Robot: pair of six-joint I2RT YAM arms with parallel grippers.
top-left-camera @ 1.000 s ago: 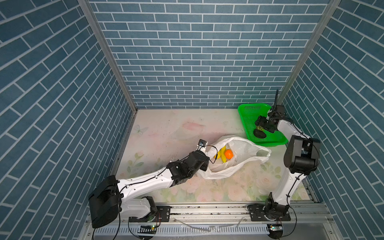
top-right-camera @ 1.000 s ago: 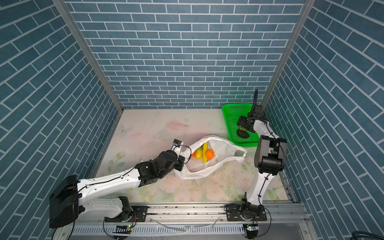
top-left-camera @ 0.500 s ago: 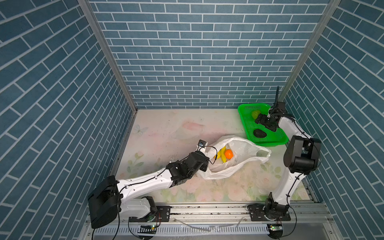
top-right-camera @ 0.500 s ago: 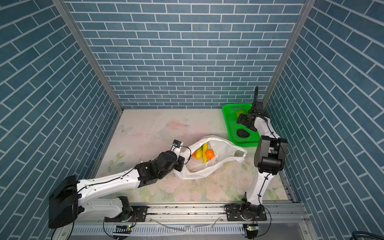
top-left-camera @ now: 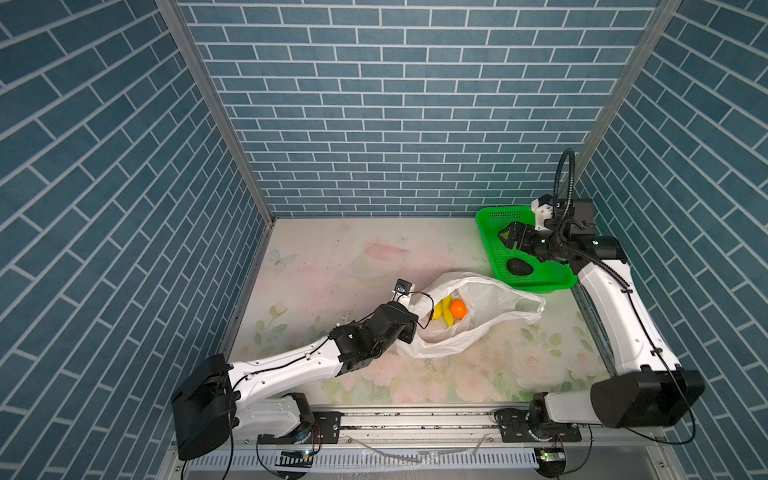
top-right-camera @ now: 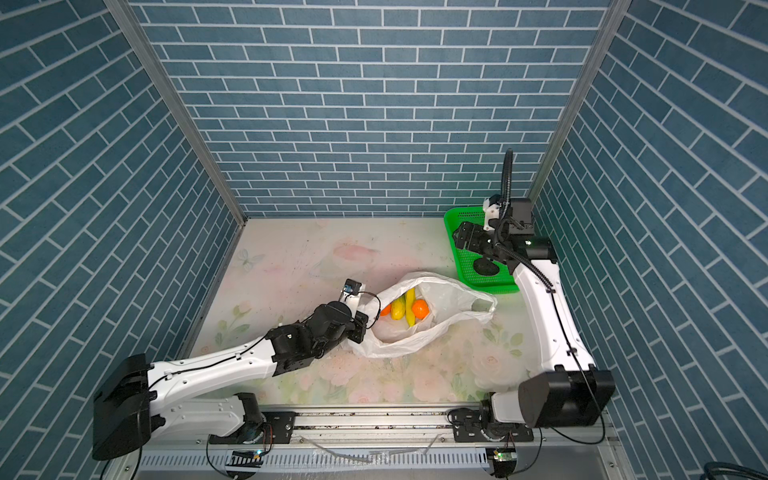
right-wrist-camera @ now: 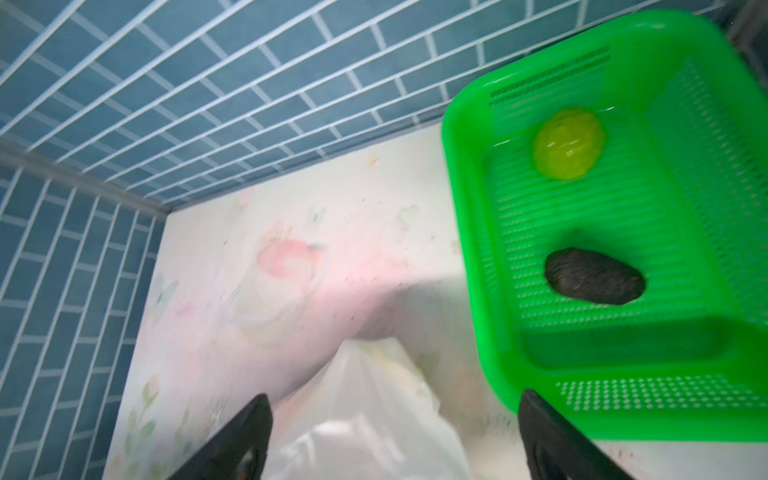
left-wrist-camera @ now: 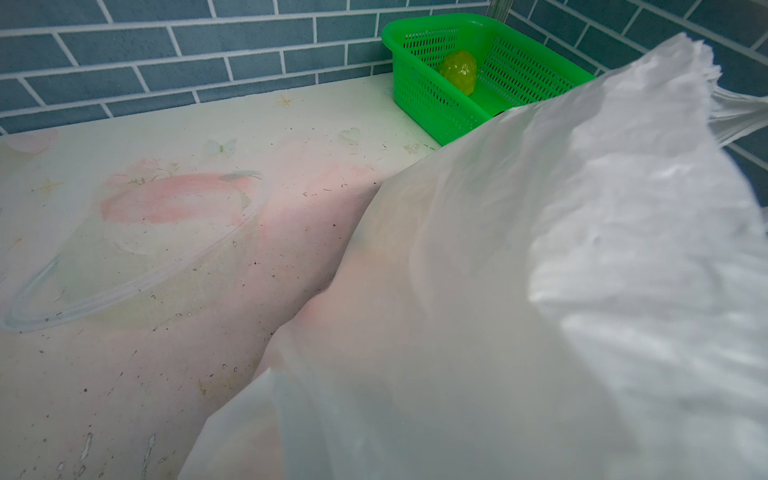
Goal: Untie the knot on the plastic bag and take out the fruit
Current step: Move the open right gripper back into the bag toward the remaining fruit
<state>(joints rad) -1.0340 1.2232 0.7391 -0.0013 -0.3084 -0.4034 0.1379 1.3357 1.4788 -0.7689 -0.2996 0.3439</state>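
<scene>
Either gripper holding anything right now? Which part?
Left gripper is shut on the plastic bag, apparently at its mouth rim; fingers hidden. Right gripper is open and empty over the green basket.

The plastic bag (top-left-camera: 488, 300) mouth gapes upward, green basket (top-left-camera: 488, 242) close beside

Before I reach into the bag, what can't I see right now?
- Jaws of the left gripper: covered by the plastic bag in the left wrist view, by its own wrist in both top views.
- Fruit deeper in the bag: hidden under the top pieces and folds.
- Green basket, right side: behind the right arm in both top views.
- Right wrist view: motion-blurred.
</scene>
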